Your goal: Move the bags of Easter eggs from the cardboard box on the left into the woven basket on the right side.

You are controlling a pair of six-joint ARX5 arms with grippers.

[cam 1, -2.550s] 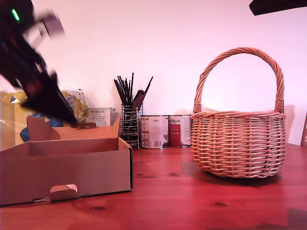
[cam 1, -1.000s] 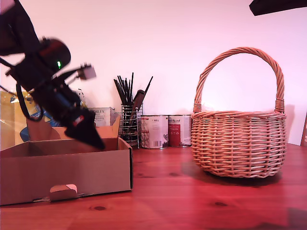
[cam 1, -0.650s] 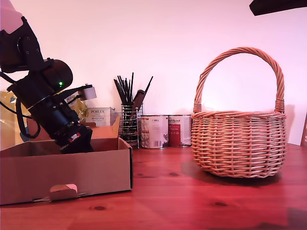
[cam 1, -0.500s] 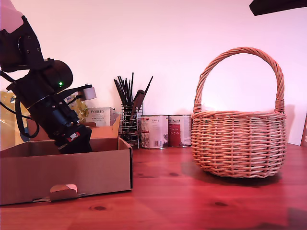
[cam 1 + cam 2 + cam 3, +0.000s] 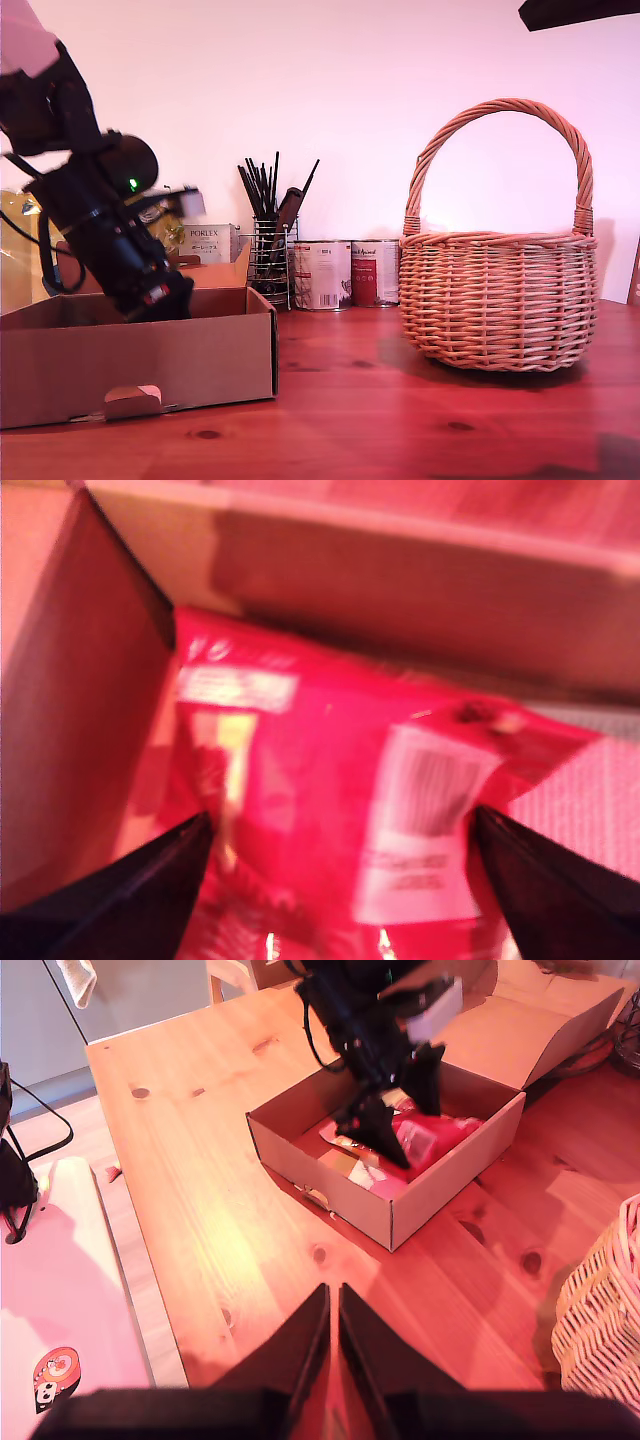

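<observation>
1. The front wall of the cardboard box [image 5: 140, 365] hides the tips of my first gripper [image 5: 160, 300] in the exterior view.
2. The red bag [image 5: 340, 810] is blurred; its print is unreadable.
3. The woven basket [image 5: 605, 1315] is cut off in the second wrist view.

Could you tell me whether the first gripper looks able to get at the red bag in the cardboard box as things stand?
Probably yes. My first gripper is down inside the cardboard box, open, with a finger on either side of the red bag, and nothing lies between them.
</observation>
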